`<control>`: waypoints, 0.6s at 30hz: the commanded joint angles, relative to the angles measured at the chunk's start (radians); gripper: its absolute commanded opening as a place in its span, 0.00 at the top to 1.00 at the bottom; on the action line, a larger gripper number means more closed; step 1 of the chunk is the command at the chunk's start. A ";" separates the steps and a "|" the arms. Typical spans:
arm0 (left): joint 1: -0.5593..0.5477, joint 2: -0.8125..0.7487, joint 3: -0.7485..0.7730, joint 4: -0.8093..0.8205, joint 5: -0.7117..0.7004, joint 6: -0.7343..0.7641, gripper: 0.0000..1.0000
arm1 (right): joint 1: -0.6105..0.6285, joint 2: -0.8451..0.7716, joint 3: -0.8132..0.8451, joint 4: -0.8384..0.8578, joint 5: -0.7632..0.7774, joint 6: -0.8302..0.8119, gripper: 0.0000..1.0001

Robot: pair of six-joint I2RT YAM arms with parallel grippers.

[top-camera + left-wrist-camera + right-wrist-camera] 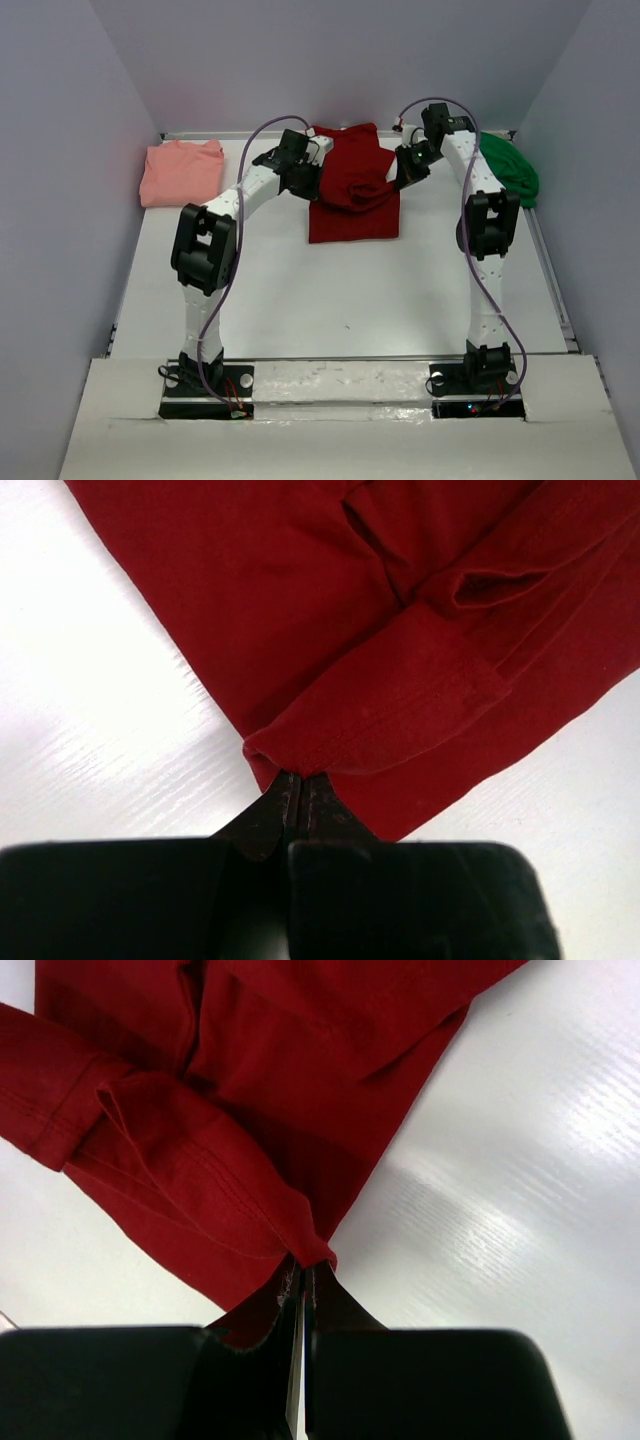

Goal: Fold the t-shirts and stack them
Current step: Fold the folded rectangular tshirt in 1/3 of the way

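Both clenched, left tool (297, 788) pinching dark red t-shirt (352, 195) edge, right tool (303, 1278) pinching opposite edge

Behind right arm (478, 175), green shirt (515, 170) partly hidden; dark red shirt (300, 600) cropped at wrist-view edges.

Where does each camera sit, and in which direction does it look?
Top external: above and behind the robot, looking down at the table, left arm, right arm, pink shirt, dark red shirt, green shirt.
Left wrist: on the left arm, looking along the shut left pincer at the cloth it pinches.
Right wrist: the same for the right pincer.
Shared: all see the dark red shirt.
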 commanded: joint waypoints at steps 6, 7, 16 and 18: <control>0.007 0.031 0.092 0.058 -0.035 -0.018 1.00 | -0.006 0.039 0.046 0.075 -0.009 0.013 1.00; 0.007 0.034 0.092 0.061 -0.033 -0.019 1.00 | -0.006 0.042 0.043 0.079 -0.014 0.013 1.00; 0.007 0.072 0.097 0.076 -0.053 -0.024 1.00 | -0.006 0.099 0.072 0.092 -0.012 0.011 1.00; 0.006 0.084 0.095 0.078 -0.085 -0.025 1.00 | -0.006 0.110 0.078 0.095 -0.014 0.011 1.00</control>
